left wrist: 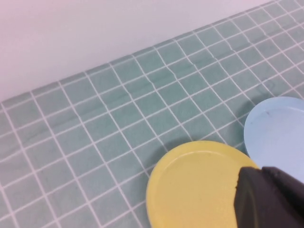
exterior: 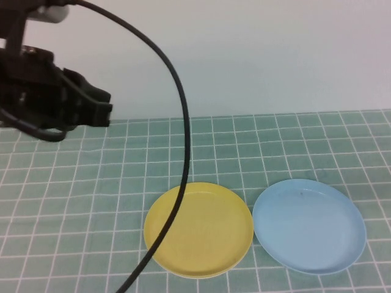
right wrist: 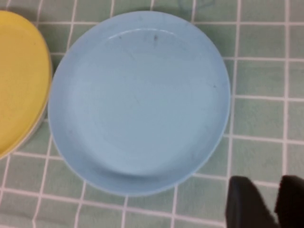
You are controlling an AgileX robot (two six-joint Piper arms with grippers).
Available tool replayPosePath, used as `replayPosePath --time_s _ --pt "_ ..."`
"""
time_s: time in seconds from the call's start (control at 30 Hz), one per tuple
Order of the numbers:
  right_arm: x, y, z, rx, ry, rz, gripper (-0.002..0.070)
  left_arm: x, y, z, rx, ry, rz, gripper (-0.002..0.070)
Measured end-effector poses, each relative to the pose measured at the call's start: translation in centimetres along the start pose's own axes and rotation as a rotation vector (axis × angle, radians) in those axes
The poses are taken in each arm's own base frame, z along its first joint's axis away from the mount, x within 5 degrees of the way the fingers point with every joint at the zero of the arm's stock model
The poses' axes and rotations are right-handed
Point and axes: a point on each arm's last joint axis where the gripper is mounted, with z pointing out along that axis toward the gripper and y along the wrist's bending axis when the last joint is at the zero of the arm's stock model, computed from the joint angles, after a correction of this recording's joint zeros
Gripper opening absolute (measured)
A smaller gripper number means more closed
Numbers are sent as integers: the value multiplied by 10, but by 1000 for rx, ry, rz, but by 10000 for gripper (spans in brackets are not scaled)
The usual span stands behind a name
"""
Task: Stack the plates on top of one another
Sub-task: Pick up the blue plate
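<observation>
Nearest the robot, the yellow plate (exterior: pixel 198 229) and the blue plate (exterior: pixel 309 224) lay side by side on the green-checked bench (exterior: pixel 73 213), yellow to the left, rims almost touching. In the right wrist view a pale edge showed just under the yellow plate's rim; what it belonged to could not be told. The right claw (right wrist: pixel 266 202) hung above the bench just beside the blue plate, its fingers slightly apart and holding nothing. A black cable (exterior: pixel 177 122) arched over the yellow plate. Farther back on the left, the left claw (exterior: pixel 101 107) hovered high above the bench, shut and holding nothing.
</observation>
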Motion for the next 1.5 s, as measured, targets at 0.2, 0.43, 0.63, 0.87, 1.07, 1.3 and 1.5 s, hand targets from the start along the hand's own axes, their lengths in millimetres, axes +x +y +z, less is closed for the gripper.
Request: replayPosePath --time_s 0.2,0.43,0.63,0.87,1.07,1.3,1.5 --pt "-40 -17 69 -39 205 46 272 2 -7 -38 -7 -50 29 0" --pt "-61 -30 136 -101 403 98 292 4 -12 -68 -28 -120 51 0" --pt "-66 -34 149 -102 414 94 292 9 -12 -65 -19 -77 54 0" --pt "-64 -37 157 -96 427 82 292 24 -11 -58 -35 -89 13 0" --pt "-63 -30 162 -91 428 43 292 39 8 -74 -126 -158 -141 0" --pt "-61 -32 168 -72 432 23 292 66 9 -111 -263 -276 -206 -1" --pt "-55 -34 179 -70 469 31 292 96 -6 -123 -293 -351 -190 -1"
